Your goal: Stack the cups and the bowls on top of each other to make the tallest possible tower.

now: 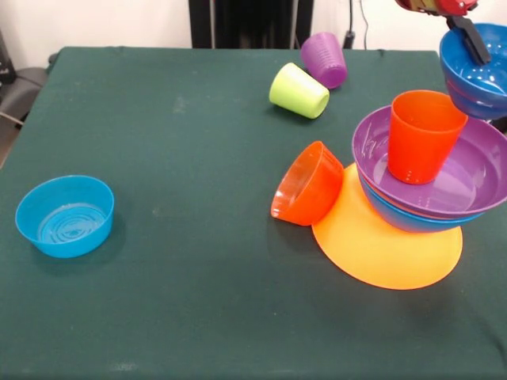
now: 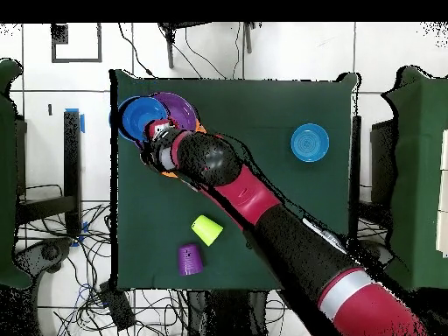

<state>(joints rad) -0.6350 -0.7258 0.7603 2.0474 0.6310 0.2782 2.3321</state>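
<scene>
A robotics lab: green-clothed table (image 2: 254, 175) on tiled floor (image 2: 52, 105), loose cables (image 2: 87, 289) trailing around it

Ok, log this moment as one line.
end effector: shut on blue bowl, lifted | tower: orange cup in purple bowl | lime cup, purple cup: toppled

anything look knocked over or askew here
Yes. The small orange bowl lies tipped on its side against the tower, and the lime green cup and purple cup lie on their sides on the table.
</scene>
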